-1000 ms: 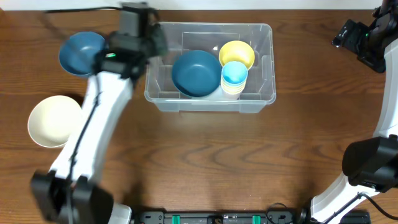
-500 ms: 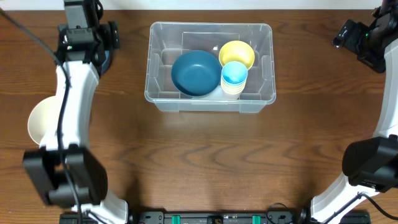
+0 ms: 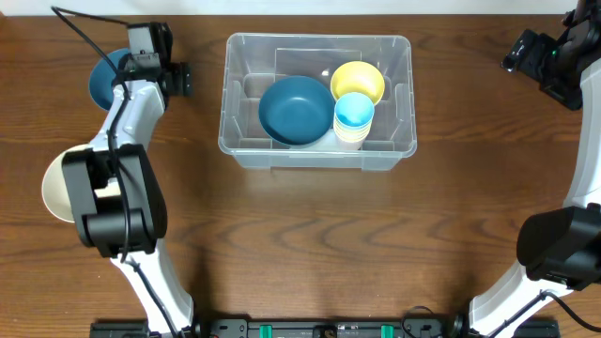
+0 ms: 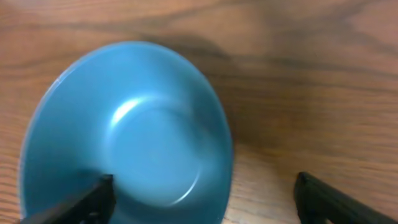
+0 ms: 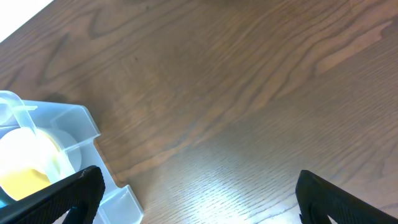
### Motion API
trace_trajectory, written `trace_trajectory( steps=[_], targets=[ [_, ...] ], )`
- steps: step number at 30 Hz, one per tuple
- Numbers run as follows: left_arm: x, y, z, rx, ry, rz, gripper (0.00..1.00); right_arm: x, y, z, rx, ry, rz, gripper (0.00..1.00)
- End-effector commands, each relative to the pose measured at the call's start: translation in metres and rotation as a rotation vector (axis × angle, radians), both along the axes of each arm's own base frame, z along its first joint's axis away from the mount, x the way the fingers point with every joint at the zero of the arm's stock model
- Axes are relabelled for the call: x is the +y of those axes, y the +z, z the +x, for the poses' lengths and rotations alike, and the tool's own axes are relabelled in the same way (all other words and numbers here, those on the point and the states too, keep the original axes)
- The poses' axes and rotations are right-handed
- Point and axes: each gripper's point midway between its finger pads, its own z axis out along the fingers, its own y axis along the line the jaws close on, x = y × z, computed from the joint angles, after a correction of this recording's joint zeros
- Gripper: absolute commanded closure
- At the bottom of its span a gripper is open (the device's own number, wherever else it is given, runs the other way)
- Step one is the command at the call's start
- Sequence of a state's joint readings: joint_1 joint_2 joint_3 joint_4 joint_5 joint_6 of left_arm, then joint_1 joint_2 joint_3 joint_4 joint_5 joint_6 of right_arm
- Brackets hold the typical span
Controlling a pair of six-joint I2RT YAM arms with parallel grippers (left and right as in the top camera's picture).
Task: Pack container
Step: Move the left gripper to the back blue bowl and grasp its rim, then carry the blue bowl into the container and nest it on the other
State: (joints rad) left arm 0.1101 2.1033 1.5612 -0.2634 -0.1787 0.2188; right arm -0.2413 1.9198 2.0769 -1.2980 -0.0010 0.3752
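Left pincer point(image 4: 204, 182) agape over blue bowl point(image 4: 124, 130)

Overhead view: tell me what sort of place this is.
Probably a robotics lab workbench: left arm and right arm mounted at a wooden table, a clear container holding bowls.

Overhead looks straight down; left wrist hangs close over blue bowl point(image 4: 130, 130); right wrist shares container point(image 5: 81, 124) corner.

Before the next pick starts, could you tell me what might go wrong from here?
The open left gripper straddles the rim of the loose blue bowl, so closing there could tip it or let it slip. The container already holds a packed blue bowl, a yellow bowl and stacked cups; a careless drop might topple them.
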Motion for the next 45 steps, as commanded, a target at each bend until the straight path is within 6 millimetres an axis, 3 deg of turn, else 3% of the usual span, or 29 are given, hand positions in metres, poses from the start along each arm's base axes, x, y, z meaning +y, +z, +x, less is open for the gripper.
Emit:
trace_trajectory(
  steps=[1, 3, 6, 9, 12, 14, 20, 23, 25, 27, 31, 33, 38, 42, 45],
  targets=[
    [0.008, -0.020, 0.000, 0.031, 0.002, -0.002, 0.23, -0.004, 0.006, 0.000, -0.017, -0.020, -0.003, 0.01],
    [0.008, -0.030, -0.002, 0.050, 0.004, -0.004, 0.32, -0.004, 0.006, 0.000, -0.017, -0.020, -0.003, 0.01],
    [0.008, -0.038, -0.003, 0.065, 0.003, -0.007, 0.33, -0.004, 0.006, 0.000, -0.017, -0.020, -0.003, 0.01],
    [0.007, -0.040, -0.003, 0.069, 0.001, -0.010, 0.47, -0.004, 0.006, 0.000, -0.017, -0.020, -0.003, 0.01],
    [0.007, -0.039, -0.003, 0.068, 0.001, -0.009, 0.69, -0.004, 0.006, 0.000, -0.017, -0.020, -0.003, 0.01],
    [0.007, -0.040, -0.004, 0.070, 0.001, -0.010, 0.91, -0.004, 0.006, 0.000, -0.017, -0.020, -0.003, 0.01],
    [0.007, -0.035, -0.006, 0.060, 0.038, -0.036, 0.94, -0.004, 0.006, 0.000, -0.017, -0.020, -0.003, 0.01],
    [0.007, -0.016, -0.007, 0.028, 0.060, -0.050, 0.94, -0.004, 0.006, 0.000, -0.017, -0.020, -0.003, 0.01],
    [0.007, 0.007, -0.007, -0.019, 0.080, -0.062, 0.94, -0.004, 0.006, 0.000, -0.017, -0.020, -0.003, 0.01],
    [0.007, 0.035, -0.006, -0.082, 0.105, -0.079, 0.94, -0.004, 0.006, 0.000, -0.017, -0.020, -0.003, 0.01],
    [-0.001, 0.114, -0.013, -0.251, 0.133, -0.151, 0.94, -0.004, 0.006, 0.000, -0.017, -0.020, -0.003, 0.01],
    [-0.022, 0.154, -0.020, -0.317, 0.050, -0.226, 0.94, -0.004, 0.006, 0.000, -0.017, -0.020, -0.003, 0.01],
    [-0.104, 0.242, -0.050, -0.452, -0.262, -0.427, 0.94, -0.004, 0.006, 0.000, -0.017, -0.020, -0.003, 0.01],
    [-0.173, 0.271, -0.074, -0.469, -0.458, -0.505, 0.94, -0.004, 0.006, 0.000, -0.017, -0.020, -0.003, 0.01],
    [-0.223, 0.267, -0.088, -0.425, -0.589, -0.498, 0.94, -0.004, 0.006, 0.000, -0.017, -0.020, -0.003, 0.01]
  ],
)
